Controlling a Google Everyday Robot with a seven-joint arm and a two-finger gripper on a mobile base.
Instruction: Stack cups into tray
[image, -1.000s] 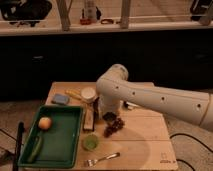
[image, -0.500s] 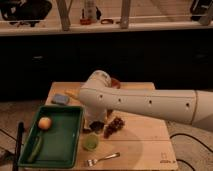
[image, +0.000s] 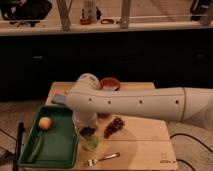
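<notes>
Gripper (image: 88, 132) closed, just above green cup (image: 90, 143), beside tray (image: 67, 152), grapes (image: 114, 126) & fork (image: 102, 159) near

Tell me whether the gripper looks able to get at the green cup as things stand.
Probably yes. The gripper is shut and sits right above the green cup, beside the tray, with nothing between them; whether it grips the cup is unclear.

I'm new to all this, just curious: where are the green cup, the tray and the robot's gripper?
green cup (image: 90, 144): camera view, its front wall.
tray (image: 61, 151): camera view, bare floor.
gripper (image: 88, 132): camera view, dark tip right above the cup.
</notes>
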